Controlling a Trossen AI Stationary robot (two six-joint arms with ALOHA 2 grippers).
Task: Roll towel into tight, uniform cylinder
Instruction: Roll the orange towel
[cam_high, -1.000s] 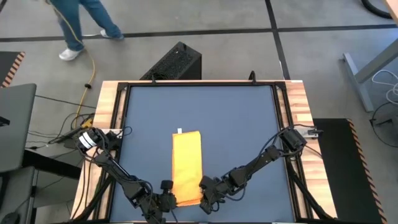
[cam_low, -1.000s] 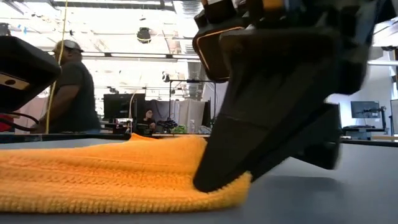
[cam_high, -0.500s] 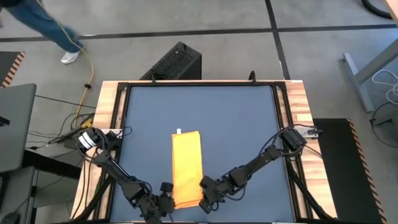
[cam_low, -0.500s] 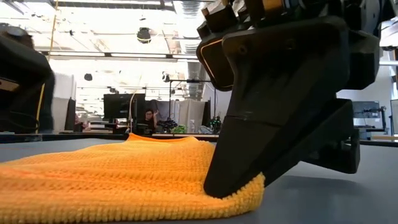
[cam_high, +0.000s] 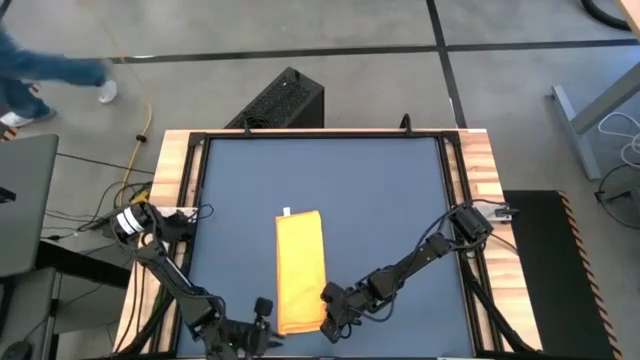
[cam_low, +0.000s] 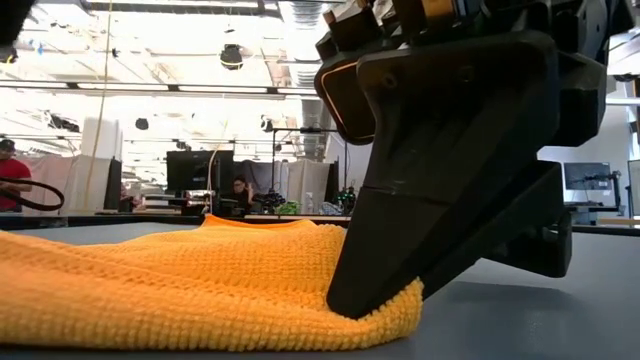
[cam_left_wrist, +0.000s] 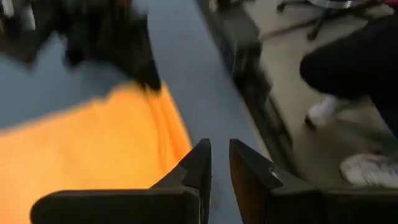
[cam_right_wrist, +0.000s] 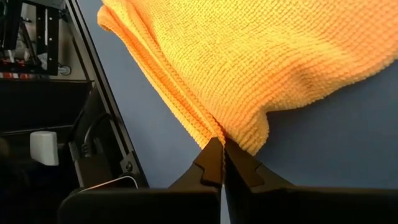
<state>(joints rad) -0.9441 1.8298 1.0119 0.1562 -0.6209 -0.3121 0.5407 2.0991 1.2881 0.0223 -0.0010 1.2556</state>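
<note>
Towel (cam_high: 301, 270), one, flat on one mat (cam_high: 380, 190), right pincer (cam_high: 328, 323) clamping its corner, left pincer (cam_high: 262, 330) nearly closed, empty

Overhead, table-level and two wrist views, all sharing the towel (cam_high: 301, 270).

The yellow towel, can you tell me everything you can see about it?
The towel is bright yellow-orange, soft, nubbly cloth, folded into a long narrow strip lying flat on the dark blue mat. A small white tag sticks out at its far end. It is not rolled yet. The right hand is shut on the near corner. The left hand is beside the near edge, not touching it.
</note>
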